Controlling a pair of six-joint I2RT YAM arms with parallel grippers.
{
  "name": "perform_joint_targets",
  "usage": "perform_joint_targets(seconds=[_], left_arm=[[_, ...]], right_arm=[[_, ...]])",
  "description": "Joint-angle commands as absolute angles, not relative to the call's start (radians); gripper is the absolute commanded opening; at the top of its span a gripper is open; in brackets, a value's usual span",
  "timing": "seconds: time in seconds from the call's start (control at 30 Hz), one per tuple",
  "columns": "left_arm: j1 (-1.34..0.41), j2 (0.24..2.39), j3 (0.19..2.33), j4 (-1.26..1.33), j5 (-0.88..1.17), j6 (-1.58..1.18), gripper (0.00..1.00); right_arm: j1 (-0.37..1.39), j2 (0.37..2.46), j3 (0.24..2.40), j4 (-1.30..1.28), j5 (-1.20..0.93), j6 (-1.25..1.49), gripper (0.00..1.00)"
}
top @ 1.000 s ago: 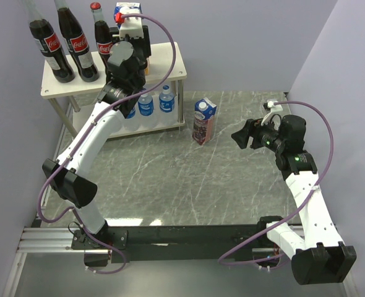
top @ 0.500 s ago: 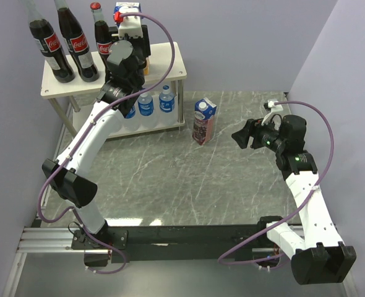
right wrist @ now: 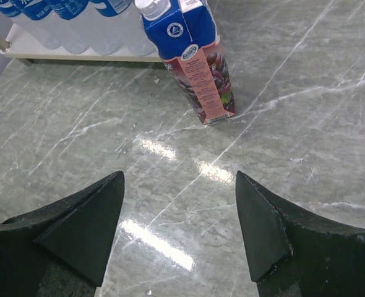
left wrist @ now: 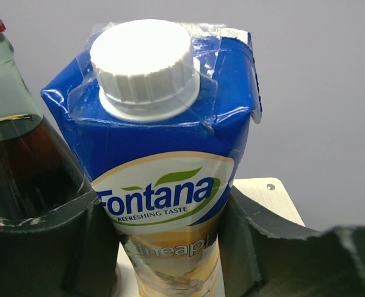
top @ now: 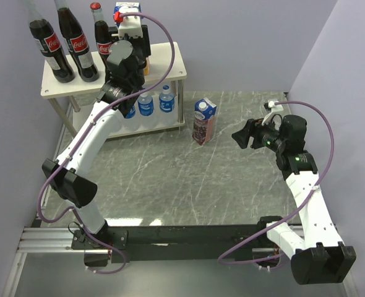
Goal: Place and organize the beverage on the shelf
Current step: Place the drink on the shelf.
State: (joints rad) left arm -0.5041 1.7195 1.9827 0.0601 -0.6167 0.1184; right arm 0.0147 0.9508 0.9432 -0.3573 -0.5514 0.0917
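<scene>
While the left gripper has its jaws around the glossy, white-capped pineapple juice carton at the shelf's pale wood-grain top board, beside three glass cola bottles, clear water bottles already line the lower tier. Only the grape juice carton is left, upright on the polished marble-look table before the right gripper's spread, empty jaws.

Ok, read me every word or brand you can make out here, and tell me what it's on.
"Fontana": front of the blue and yellow juice carton.
"REFRESHING TASTE": same carton, just under the brand.
"ineappl": same carton, lower down, both ends hidden.
"Coca-Cola": red labels on the cola bottles.
Too small or blurred to read: the print on the purple juice carton and the water bottles.
</scene>
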Motion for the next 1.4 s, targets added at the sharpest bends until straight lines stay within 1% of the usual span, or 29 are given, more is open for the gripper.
perform_joint_targets(seconds=[0.0, 0.47, 1.1, 1.37], left_arm=[[-0.500, 1.675, 2.042, 0.236, -0.583, 0.101, 0.58], [-0.500, 1.672, 2.029, 0.242, -0.581, 0.100, 0.65], [-0.499, 1.664, 2.019, 0.252, -0.586, 0.100, 0.69], [-0.500, 1.664, 2.014, 0.253, -0.588, 0.101, 0.73]], right_arm=[[0.005, 0.948, 0.946, -0.311, -0.564, 0.089, 0.79], [0.005, 0.948, 0.945, -0.313, -0.572, 0.091, 0.79], [0.005, 0.946, 0.945, -0.313, -0.574, 0.091, 0.79], [0.005, 0.946, 0.945, -0.310, -0.578, 0.090, 0.79]])
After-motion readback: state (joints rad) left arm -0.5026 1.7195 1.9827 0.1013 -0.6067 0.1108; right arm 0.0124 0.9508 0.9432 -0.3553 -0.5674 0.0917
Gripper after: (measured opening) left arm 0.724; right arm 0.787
